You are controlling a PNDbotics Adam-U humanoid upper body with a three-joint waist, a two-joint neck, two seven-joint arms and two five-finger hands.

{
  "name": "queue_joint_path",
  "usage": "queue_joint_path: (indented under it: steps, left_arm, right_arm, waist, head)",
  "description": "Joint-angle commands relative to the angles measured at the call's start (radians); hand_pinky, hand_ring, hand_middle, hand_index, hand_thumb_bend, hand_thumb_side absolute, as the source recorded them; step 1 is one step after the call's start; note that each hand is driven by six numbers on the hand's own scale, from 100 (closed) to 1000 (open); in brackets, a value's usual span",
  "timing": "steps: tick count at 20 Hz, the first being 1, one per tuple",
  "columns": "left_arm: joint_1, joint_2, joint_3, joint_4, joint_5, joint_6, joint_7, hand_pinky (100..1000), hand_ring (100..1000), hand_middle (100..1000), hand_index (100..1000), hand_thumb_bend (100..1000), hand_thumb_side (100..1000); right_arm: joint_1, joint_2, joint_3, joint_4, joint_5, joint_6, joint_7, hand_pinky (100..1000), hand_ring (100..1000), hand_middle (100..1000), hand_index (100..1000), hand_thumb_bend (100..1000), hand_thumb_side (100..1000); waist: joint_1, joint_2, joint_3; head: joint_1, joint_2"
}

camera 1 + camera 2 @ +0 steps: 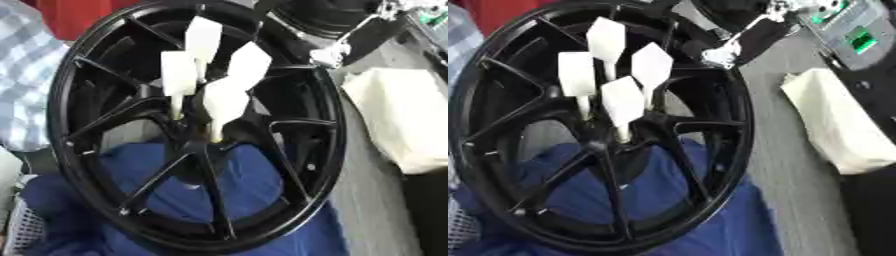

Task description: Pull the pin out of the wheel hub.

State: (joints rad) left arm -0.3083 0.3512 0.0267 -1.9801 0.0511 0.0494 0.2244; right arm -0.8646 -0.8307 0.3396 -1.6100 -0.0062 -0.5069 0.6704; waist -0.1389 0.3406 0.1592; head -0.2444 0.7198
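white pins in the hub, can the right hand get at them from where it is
Probably yes. The right hand hangs by the wheel rim at upper right, and the four white pins stand up out of the hub with nothing covering them.

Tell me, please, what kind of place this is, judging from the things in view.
Probably a workshop or an automotive test bench, not a home. A black alloy wheel lies on a blue cloth with white pins standing in its hub, and a device with a green display sits at the far right.
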Motion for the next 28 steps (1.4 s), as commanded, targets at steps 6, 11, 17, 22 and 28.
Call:
queue_joint_path:
  steps: [6, 11, 17, 22, 28]
  left_arm:
    - [-0.014, 0.014, -0.004, -0.020, -0.001, -0.003, -0.005, 705, 626, 554, 721, 100, 622]
    - [-0.015, 0.012, -0.003, -0.020, 0.000, -0.002, -0.004, 705, 623, 554, 721, 100, 624]
    - [-0.017, 0.010, -0.004, -0.020, 0.001, -0.002, -0.005, 705, 622, 554, 722, 100, 624]
    - [-0.017, 0.008, -0.004, -0.020, 0.002, -0.002, -0.004, 705, 621, 553, 721, 100, 626]
    - [-0.019, 0.007, -0.004, -0.020, 0.003, 0.000, -0.005, 705, 620, 553, 721, 100, 628]
  right_arm:
    - [-0.021, -0.007, 0.006, -0.002, 0.019, -0.242, 0.237, 1000, 889, 874, 958, 100, 444]
    - [-0.015, 0.000, 0.022, -0.001, 0.042, -0.255, 0.237, 1000, 887, 872, 960, 100, 487]
    - [-0.015, 0.011, 0.034, 0.006, 0.063, -0.268, 0.237, 1000, 887, 871, 957, 100, 500]
    - [-0.013, 0.015, 0.032, 0.013, 0.095, -0.281, 0.237, 1000, 881, 848, 938, 100, 496]
    - [-0.011, 0.020, 0.035, 0.019, 0.133, -0.301, 0.237, 1000, 869, 783, 929, 100, 530]
  waist:
    - [0.008, -0.010, 0.006]
    - [0.008, -0.010, 0.008]
    - [0.004, -0.010, 0.011]
    - [0.002, -0.009, 0.011]
    - [-0.002, -0.005, 0.012]
  head:
    - [-0.033, -0.030]
    - [-0.017, -0.036]
    - [-0.010, -0.037]
    - [-0.008, -0.032]
    - [-0.007, -0.029]
